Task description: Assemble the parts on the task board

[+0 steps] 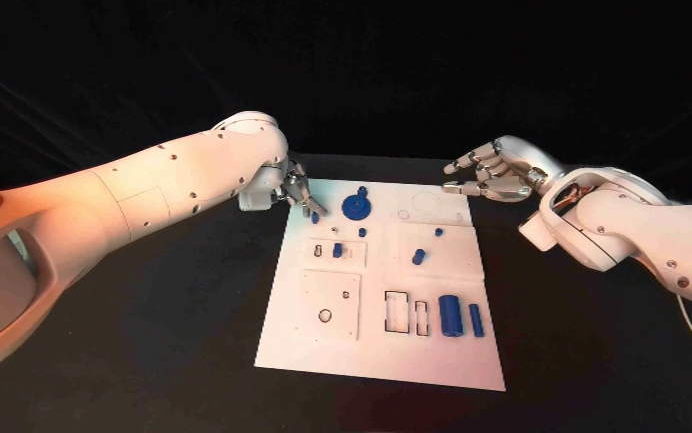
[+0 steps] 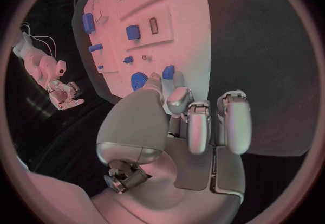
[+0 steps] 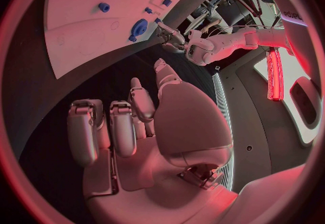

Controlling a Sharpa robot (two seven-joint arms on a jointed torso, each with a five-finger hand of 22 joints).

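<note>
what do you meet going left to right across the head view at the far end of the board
left hand → small blue part it holds → round blue part on the task board → right hand

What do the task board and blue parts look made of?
Task board: looks like matte white plastic, flat with crisp cut-out recesses; could be painted. Blue parts, e.g. the cylinder: probably plastic, uniform saturated colour with little shine, possibly printed or moulded.

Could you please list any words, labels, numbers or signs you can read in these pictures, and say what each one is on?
None can be read. The task board carries only outlined recesses and blue parts, no lettering. The left hand and right hand show no markings.
</note>
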